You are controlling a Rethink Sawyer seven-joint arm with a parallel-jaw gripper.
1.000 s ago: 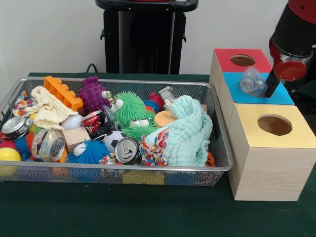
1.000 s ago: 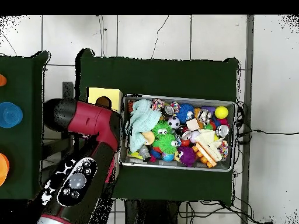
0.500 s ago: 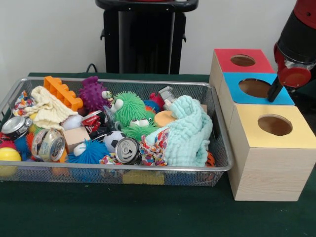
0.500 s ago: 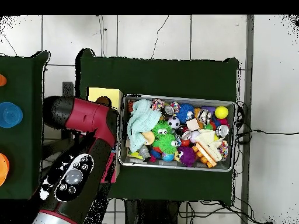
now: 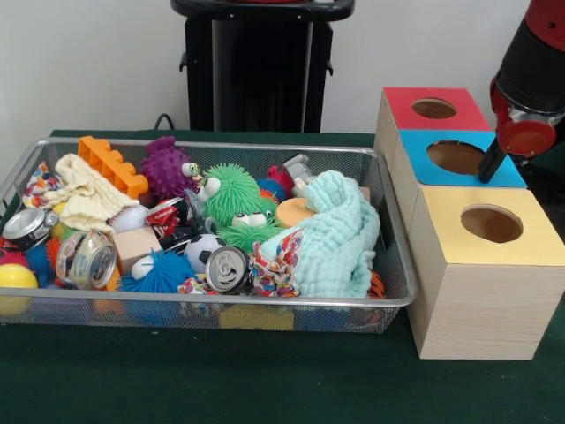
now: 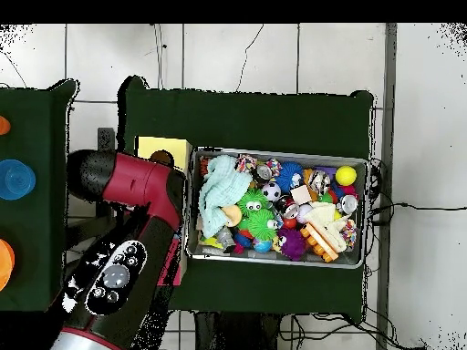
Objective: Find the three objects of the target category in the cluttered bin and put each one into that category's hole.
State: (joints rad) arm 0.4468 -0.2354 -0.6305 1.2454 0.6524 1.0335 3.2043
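Observation:
My gripper (image 5: 488, 164) hangs over the right edge of the blue-topped box (image 5: 419, 170), beside its round hole (image 5: 455, 156). Only one black finger shows below the red wrist, and nothing is held. The wire bin (image 5: 221, 301) to the left is packed with toys. Crushed cans lie at its front (image 5: 227, 268), front left (image 5: 88, 258) and left edge (image 5: 25, 225). A mint cloth (image 5: 335, 238) covers the bin's right end. In the overhead view the arm (image 6: 128, 237) hides the gripper and most of the boxes beside the bin (image 6: 278, 153).
A red-topped box (image 5: 402, 104) stands behind the blue one and a yellow-topped box (image 5: 450, 228) in front, each with a hole. The bin also holds an orange block (image 5: 110, 163), a purple spiky toy (image 5: 168, 168), green fuzzy balls (image 5: 231, 193) and a yellow ball (image 5: 15, 281).
One second ago a crumpled clear plastic item was at the gripper over the blue hole. It has since gone from view and the arm has dropped slightly. Nothing moved in the last half second.

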